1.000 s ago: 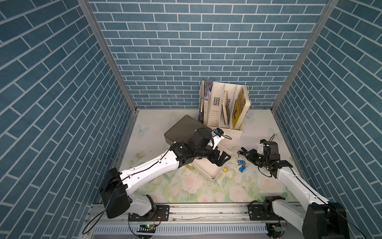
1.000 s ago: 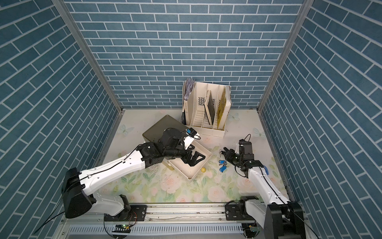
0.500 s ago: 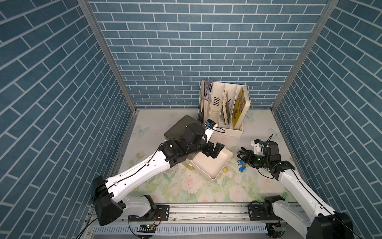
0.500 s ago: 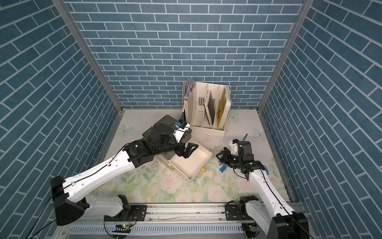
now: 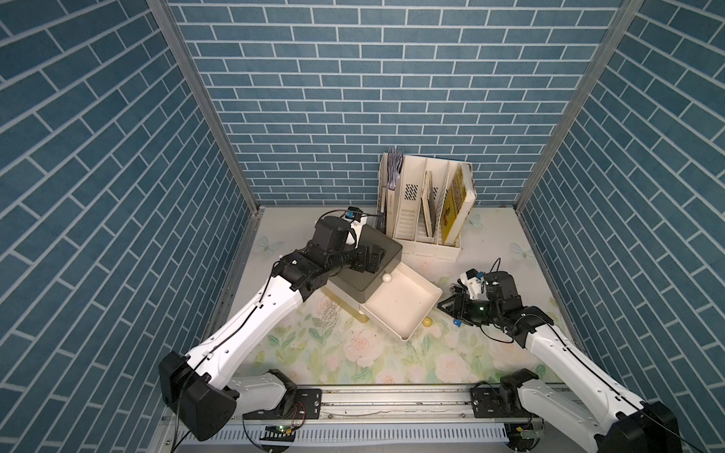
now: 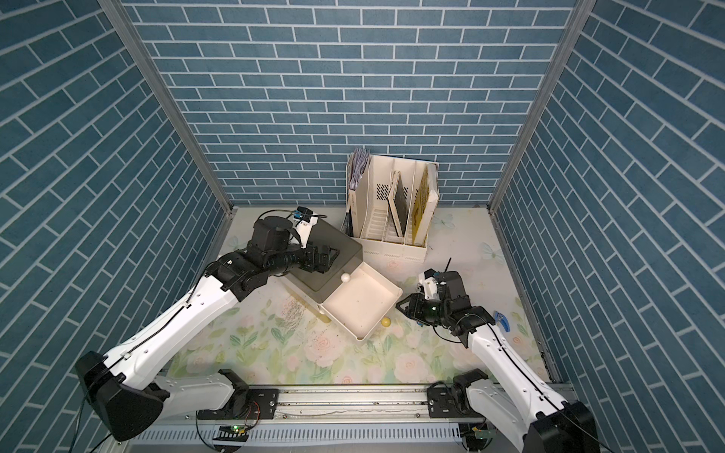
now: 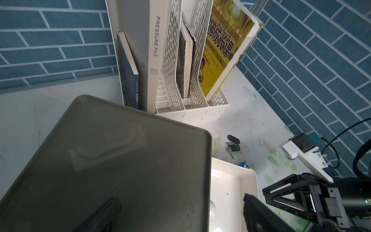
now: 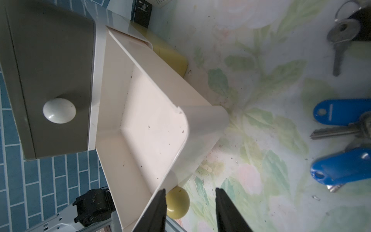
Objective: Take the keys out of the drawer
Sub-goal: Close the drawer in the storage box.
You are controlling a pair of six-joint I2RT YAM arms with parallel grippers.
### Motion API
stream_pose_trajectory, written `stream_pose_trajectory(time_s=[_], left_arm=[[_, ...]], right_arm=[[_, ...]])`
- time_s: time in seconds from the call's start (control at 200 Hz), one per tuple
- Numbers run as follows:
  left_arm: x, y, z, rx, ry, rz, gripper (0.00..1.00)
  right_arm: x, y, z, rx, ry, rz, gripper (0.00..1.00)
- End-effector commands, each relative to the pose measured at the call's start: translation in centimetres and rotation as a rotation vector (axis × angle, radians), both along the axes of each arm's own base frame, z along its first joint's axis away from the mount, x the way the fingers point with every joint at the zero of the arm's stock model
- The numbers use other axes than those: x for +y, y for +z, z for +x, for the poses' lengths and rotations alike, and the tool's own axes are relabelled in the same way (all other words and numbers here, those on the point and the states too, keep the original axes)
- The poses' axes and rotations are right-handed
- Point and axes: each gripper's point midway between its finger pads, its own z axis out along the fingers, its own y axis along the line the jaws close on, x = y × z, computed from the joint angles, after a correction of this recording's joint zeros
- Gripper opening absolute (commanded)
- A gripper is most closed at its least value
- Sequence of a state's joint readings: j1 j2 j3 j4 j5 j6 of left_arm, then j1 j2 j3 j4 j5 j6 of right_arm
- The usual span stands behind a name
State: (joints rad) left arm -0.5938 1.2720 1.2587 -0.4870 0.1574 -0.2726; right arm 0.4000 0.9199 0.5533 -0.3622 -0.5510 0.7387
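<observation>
1. Drawer (image 5: 431, 292) standing open from the grey cabinet (image 5: 365, 274), with its cream floor bare in both top views and in the right wrist view.
2. Keys already outside, lying on the floral counter (image 5: 353, 353) just beside the drawer on the right arm's side: a blue-tagged bunch (image 8: 341, 114) and a black-fobbed bunch (image 7: 232, 144), close together.
3. Right hand (image 8: 190, 192) spread and pinching nothing, low beside the drawer's front corner, above the yellow knob (image 8: 177, 202), with the blue tags near.
4. Left hand (image 5: 374, 259) likewise spread, over the cabinet's top, with nothing between its fingers.
5. Judged step: the tail end of the job, with nothing left inside to lift out as far as the views show.
6. Next move, at a guess:
   - Bring the right hand to the drawer's front by the yellow knob and push the drawer in.

   - Draw both arms away.
</observation>
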Motion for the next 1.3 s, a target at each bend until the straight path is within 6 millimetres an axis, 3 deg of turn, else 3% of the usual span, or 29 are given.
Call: stream_pose_trajectory(time_s=[0.0, 0.24, 0.635, 1.295], left_arm=[[-0.3, -1.4, -0.4, 0.087, -0.049, -0.010, 1.00], [0.1, -3.2, -0.2, 0.162, -0.067, -0.037, 1.00], [0.7, -5.2, -0.3, 0.214, -0.069, -0.045, 1.00], [0.8, -6.6, -0.8, 0.238, -0.073, -0.052, 1.00]], right_arm=[[0.0, -0.8, -0.7, 0.027, -0.020, -0.003, 0.42], [0.8, -1.9, -1.4, 0.042, -0.015, 0.014, 0.43], [2.8, -2.5, -0.9, 0.039, 0.014, 0.020, 0.43], [6.0, -0.7, 1.9, -0.032, 0.038, 0.036, 0.42]])
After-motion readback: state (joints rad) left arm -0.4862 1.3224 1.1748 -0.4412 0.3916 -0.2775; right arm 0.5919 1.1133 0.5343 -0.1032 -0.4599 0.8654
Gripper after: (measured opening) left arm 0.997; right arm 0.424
